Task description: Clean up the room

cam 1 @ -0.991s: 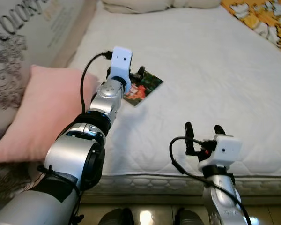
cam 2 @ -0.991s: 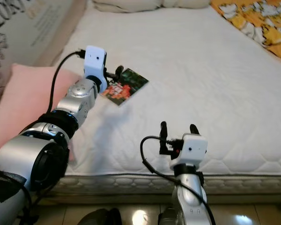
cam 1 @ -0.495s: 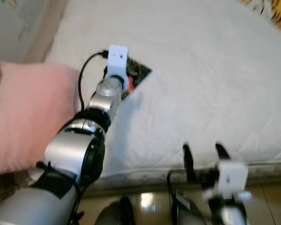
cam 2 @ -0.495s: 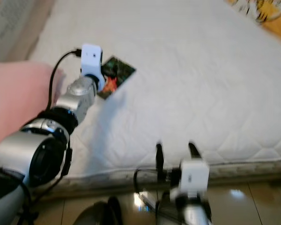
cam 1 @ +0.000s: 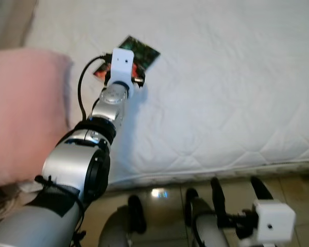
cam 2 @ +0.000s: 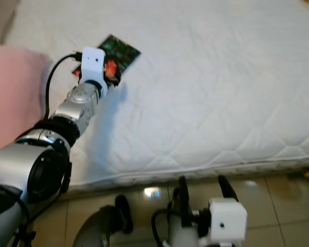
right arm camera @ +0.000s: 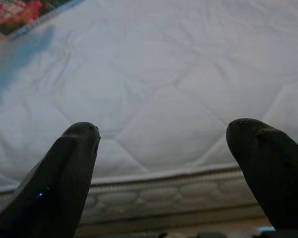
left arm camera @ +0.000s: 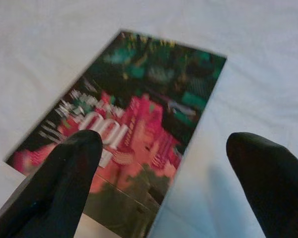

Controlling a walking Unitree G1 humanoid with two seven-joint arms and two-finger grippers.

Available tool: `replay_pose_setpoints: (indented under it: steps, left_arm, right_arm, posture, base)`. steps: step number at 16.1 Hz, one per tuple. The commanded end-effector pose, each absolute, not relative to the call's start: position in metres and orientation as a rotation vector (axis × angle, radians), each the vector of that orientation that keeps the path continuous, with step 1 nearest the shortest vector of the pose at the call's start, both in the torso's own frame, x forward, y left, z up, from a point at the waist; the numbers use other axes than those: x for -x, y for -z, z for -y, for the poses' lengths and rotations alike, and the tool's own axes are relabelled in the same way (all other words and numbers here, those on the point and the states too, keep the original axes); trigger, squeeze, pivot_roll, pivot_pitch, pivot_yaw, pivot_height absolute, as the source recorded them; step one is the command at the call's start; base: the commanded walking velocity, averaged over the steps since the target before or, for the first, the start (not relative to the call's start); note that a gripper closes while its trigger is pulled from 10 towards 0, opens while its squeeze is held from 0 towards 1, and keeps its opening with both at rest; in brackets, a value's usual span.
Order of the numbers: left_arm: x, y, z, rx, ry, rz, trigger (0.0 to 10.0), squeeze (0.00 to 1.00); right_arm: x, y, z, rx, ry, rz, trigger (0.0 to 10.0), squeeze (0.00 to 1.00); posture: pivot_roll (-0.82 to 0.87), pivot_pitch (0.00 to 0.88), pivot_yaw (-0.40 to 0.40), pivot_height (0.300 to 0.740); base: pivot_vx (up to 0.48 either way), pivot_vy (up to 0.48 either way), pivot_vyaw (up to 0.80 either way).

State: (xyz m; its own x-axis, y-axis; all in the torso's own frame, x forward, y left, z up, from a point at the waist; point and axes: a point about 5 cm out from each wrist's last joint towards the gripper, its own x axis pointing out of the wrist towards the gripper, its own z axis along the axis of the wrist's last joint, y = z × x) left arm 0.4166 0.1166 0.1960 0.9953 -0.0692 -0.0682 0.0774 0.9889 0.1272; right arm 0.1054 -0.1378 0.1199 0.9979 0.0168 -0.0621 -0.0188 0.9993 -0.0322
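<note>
A white quilted mattress [cam 1: 232,77] takes up most of the scene, its piped edge running above a glossy tiled floor [cam 1: 159,193] that reflects a ceiling light. A large pink pillow [cam 1: 23,113] lies along the mattress's left side. The left arm reaches out over the bed, and the left gripper [left arm camera: 164,163] hangs just above a small booklet [cam 1: 139,51] with a dark green and red cover lying flat near the pillow; its two fingers are spread apart, one over the booklet's cover and the other over bare mattress beside it. The right gripper [cam 2: 203,193] sits low in front of the bed edge, over the floor, with its fingers spread wide and nothing between them. Compared with a second ago, the camera has tipped downward: more floor shows, the far bedding has left the frame, and the right gripper has moved back from the mattress edge to over the floor, while the left gripper stays at the booklet.
</note>
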Motion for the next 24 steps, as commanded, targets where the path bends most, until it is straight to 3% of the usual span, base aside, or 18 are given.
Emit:
replay_pose_setpoints:
  steps: [1,7,16,17,18,21,24]
  left_arm:
    - [-0.413,-0.182,-0.121,-0.143,0.056,-0.112,10.0,0.0]
    - [-0.411,-0.172,-0.13,-0.252,0.009,-0.131,10.0,0.0]
    - [-0.41,-0.174,-0.144,-0.378,-0.103,-0.102,10.0,0.0]
    - [-0.41,-0.173,-0.144,-0.363,-0.095,-0.107,2.2,0.0]
    - [-0.41,-0.171,-0.144,-0.36,-0.091,-0.112,0.0,0.0]
    - [-0.408,-0.169,-0.144,-0.459,-0.103,-0.096,0.0,0.0]
    - [-0.406,-0.162,-0.143,-0.449,-0.105,-0.12,0.0,0.0]
  right_arm:
    - [-0.097,-0.122,0.136,0.032,-0.02,-0.095,10.0,0.0]
    - [-0.088,-0.126,0.135,0.029,-0.026,-0.134,10.0,0.0]
    - [-0.091,-0.126,0.138,0.033,-0.025,-0.139,10.0,0.0]
    - [-0.091,-0.126,0.138,0.034,-0.026,-0.139,10.0,0.0]
    - [-0.091,-0.126,0.138,0.035,-0.027,-0.138,10.0,0.0]
    - [-0.091,-0.126,0.138,0.038,-0.032,-0.143,10.0,0.0]
    - [-0.09,-0.126,0.137,0.038,-0.037,-0.15,10.0,0.0]
  posture:
    - [-0.52,0.44,0.061,0.74]
    - [-0.53,0.483,0.045,0.74]
    - [-0.53,0.471,0.035,0.74]
    - [-0.53,0.469,0.034,0.74]
    - [-0.53,0.468,0.033,0.74]
    - [-0.54,0.471,0.027,0.74]
    - [-0.54,0.477,0.023,0.74]
  base:
    - [0.0,0.0,0.0]
    - [0.0,0.0,0.0]
    - [0.0,0.0,0.0]
    - [0.0,0.0,0.0]
    - [0.0,0.0,0.0]
    - [0.0,0.0,0.0]
    - [0.0,0.0,0.0]
